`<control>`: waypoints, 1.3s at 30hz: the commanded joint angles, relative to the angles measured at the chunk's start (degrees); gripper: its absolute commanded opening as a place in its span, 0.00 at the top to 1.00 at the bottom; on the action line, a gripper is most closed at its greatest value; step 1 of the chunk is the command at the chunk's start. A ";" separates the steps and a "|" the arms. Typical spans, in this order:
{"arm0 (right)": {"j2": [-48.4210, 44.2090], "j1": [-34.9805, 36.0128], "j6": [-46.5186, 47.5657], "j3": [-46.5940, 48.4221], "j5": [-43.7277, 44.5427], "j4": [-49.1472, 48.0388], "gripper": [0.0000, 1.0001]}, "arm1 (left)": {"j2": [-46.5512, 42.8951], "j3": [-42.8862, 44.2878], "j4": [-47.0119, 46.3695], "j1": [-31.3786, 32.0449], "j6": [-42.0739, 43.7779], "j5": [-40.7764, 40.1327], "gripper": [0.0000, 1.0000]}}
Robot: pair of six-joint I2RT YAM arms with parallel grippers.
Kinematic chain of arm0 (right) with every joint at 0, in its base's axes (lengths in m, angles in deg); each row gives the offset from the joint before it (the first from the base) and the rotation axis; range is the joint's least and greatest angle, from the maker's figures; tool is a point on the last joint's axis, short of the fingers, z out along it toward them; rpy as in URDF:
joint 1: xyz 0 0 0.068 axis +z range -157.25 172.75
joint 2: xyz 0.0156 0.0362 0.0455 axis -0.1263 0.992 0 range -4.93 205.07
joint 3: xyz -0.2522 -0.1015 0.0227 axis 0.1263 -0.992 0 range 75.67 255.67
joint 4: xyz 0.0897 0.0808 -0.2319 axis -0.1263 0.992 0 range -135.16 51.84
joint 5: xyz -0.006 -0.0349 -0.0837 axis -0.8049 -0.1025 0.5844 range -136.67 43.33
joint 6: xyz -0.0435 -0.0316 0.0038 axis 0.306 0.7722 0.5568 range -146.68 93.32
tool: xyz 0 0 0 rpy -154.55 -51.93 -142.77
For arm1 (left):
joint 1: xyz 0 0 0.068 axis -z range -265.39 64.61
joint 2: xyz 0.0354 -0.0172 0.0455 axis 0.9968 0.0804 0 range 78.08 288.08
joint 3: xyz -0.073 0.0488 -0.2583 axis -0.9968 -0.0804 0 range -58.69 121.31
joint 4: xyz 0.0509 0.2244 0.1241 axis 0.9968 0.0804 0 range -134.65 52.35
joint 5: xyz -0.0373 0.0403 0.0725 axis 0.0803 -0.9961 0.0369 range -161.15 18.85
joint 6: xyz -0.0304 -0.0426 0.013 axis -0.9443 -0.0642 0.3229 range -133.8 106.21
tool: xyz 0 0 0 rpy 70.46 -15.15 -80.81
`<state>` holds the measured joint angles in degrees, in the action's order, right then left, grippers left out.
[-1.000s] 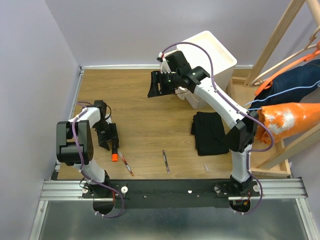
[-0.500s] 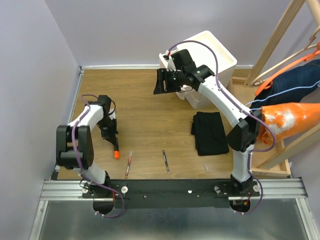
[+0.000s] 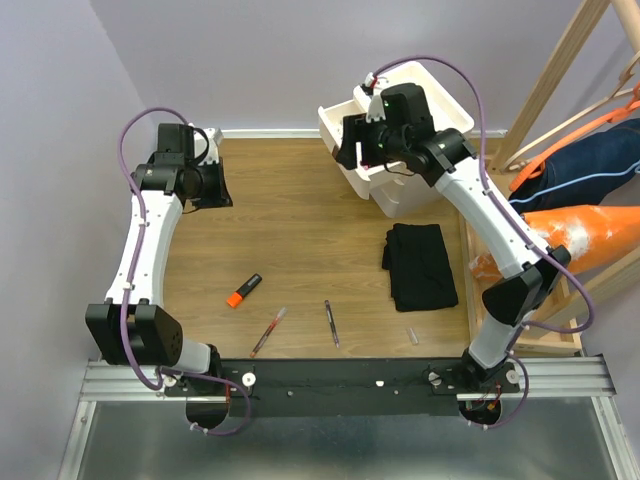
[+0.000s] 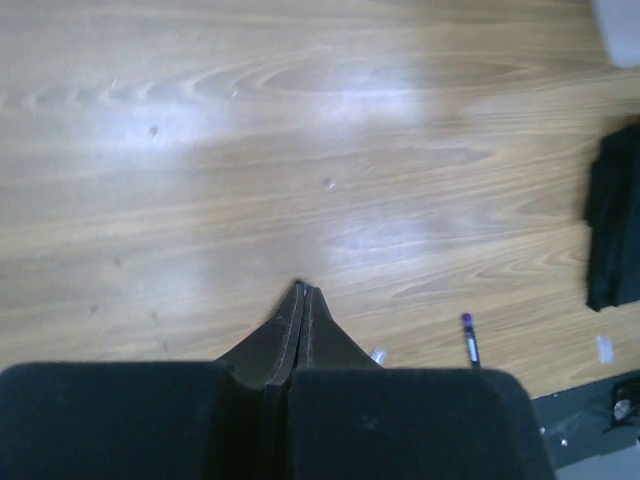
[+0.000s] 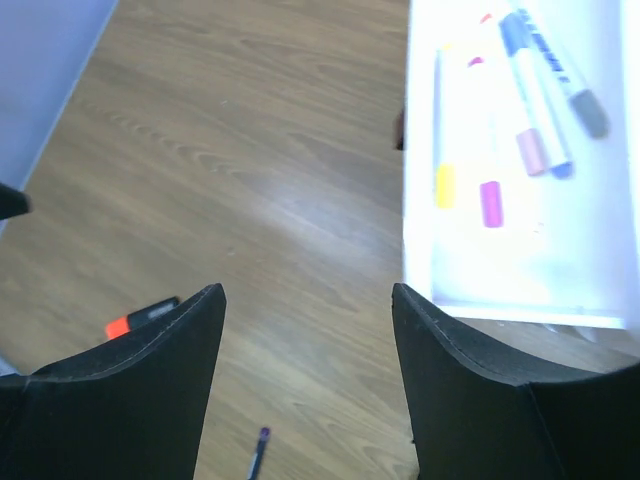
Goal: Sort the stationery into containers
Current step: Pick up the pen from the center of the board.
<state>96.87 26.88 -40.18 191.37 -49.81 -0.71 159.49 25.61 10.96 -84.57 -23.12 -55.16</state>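
Observation:
My left gripper (image 3: 212, 188) is shut and empty, high over the far left of the table; in its wrist view the tips (image 4: 302, 291) meet above bare wood. My right gripper (image 3: 348, 152) is open and empty beside the open cream-white drawer (image 3: 334, 117); in its wrist view (image 5: 306, 292) the drawer (image 5: 421, 210) holds several markers. An orange highlighter (image 3: 244, 290) (image 5: 140, 317), a red pen (image 3: 268, 331), a purple-capped pen (image 3: 331, 323) (image 4: 468, 340) (image 5: 260, 450) and a tiny pale eraser (image 3: 410, 333) (image 4: 604, 348) lie on the near part of the table.
A folded black cloth (image 3: 420, 265) (image 4: 615, 230) lies right of centre. The white cabinet (image 3: 430, 90) stands at the back right. A wooden rack (image 3: 560, 90) with orange and blue fabric stands past the table's right edge. A purple wall runs along the left.
My left gripper has swung from beside the orange highlighter to the far left back; the highlighter and red pen have shifted and lie free. My right gripper has moved right, to the drawer.

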 commanded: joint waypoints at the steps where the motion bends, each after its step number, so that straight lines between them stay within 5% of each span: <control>1: -2.39 -0.99 3.30 -4.25 3.58 -1.03 0.23 | 1.30 2.90 0.89 1.20 4.39 3.89 0.67; 2: -2.66 -0.99 3.65 -4.69 1.57 -1.03 0.22 | 1.39 1.07 1.16 1.72 6.31 3.18 0.49; 7: -3.97 -0.99 6.29 -6.98 -5.91 -1.12 0.20 | 3.58 -6.67 4.68 8.04 28.62 -4.63 0.40; 9: -4.24 -0.91 7.08 -6.80 -6.27 -1.20 0.19 | 2.80 -11.85 2.58 8.23 30.32 -5.70 0.37; 33: -0.90 -0.91 7.96 -4.96 -7.76 -1.73 0.18 | 11.75 -26.72 -9.73 14.56 27.78 -9.39 0.36; 39: -0.55 -0.99 8.05 -5.22 -7.32 -1.64 0.18 | 13.34 -27.77 -10.35 14.56 28.57 -9.13 0.46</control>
<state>95.62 25.74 -32.66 184.95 -56.58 -1.91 171.75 -1.21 2.04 -70.25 4.47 -63.49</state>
